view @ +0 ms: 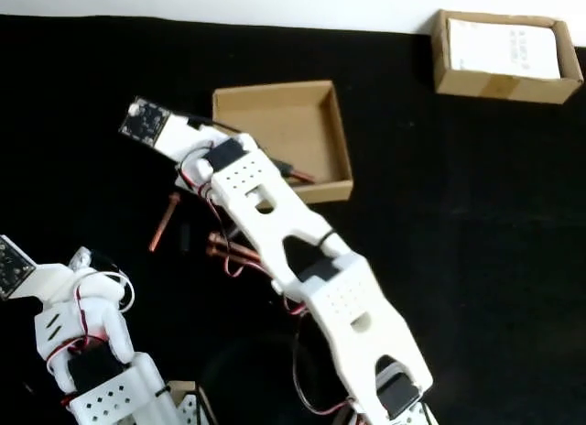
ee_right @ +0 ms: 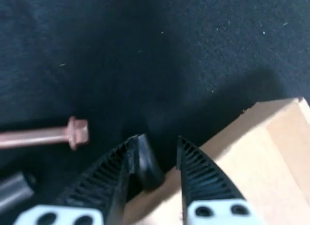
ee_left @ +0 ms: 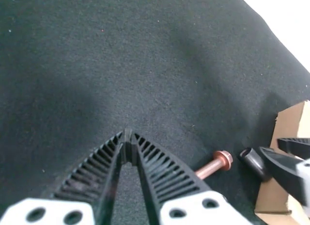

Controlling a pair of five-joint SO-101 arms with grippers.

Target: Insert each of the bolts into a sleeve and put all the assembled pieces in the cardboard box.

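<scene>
My right gripper point(ee_right: 157, 140) is open at the left outer wall of the open cardboard box point(view: 279, 123), its jaws astride a black sleeve point(ee_right: 147, 162) that lies against one finger. In the right wrist view a copper bolt point(ee_right: 48, 135) and a second sleeve point(ee_right: 14, 191) rest on the black cloth nearby. From above, that bolt point(view: 165, 222) and a sleeve point(view: 183, 234) lie left of the right arm, with more bolts point(view: 229, 248) partly under it. My left gripper point(ee_left: 127, 137) is shut and holds nothing, above bare cloth, short of the bolt point(ee_left: 215, 164) and a sleeve point(ee_left: 252, 159).
A second cardboard box point(view: 504, 81) holding white paper stands at the back right. A small box point(view: 188, 397) sits by the left arm's base. The right arm point(view: 302, 251) stretches diagonally across the table's middle. Black cloth covers the table.
</scene>
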